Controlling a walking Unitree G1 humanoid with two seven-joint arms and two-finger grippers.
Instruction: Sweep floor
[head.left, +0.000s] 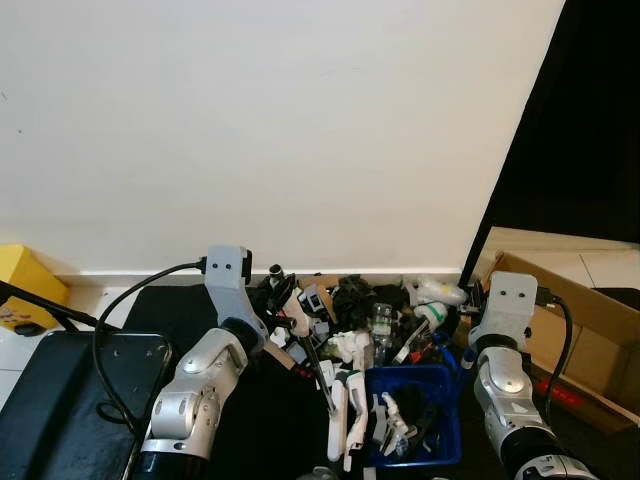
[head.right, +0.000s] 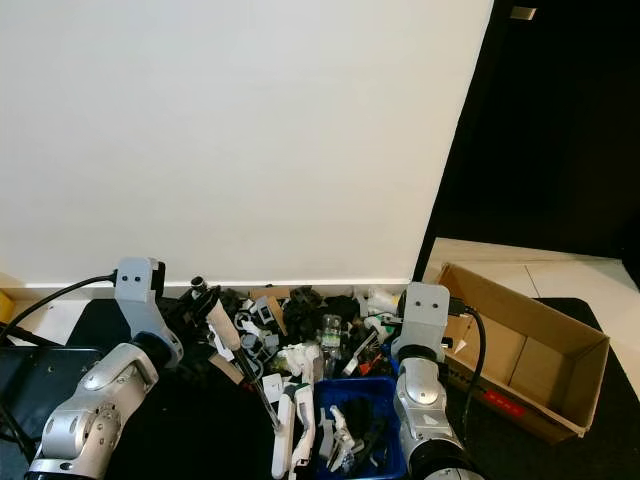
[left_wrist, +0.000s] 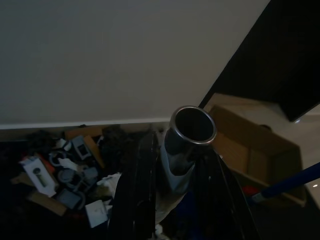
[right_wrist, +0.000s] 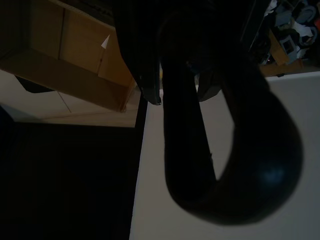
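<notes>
Two arms are up in front of a white wall, and the action sits low at 12 o'clock. The left gripper has its jaws clenched on a metal tube. The tube's long axis runs crosswise to the black fingers, and its open round mouth points up toward the wrist camera. In the head view that gripper sits at the left end of the clutter pile.

Over to the right gripper. Its jaws are closed on a dark looped handle, which curves out beyond the fingertips like a hook. The shade hides what the handle belongs to.

The clutter pile is a jumble of black, white and grey plastic parts lying along the foot of the wall. Just this side of it, between the arms, stands a blue bin, stuffed with more black and white pieces. White handled pieces lean at its 9 o'clock side.

At 2 o'clock an open cardboard box sits on the floor with its flaps up. At 10 o'clock there is a yellow object, and a black case lies at 8 o'clock.
</notes>
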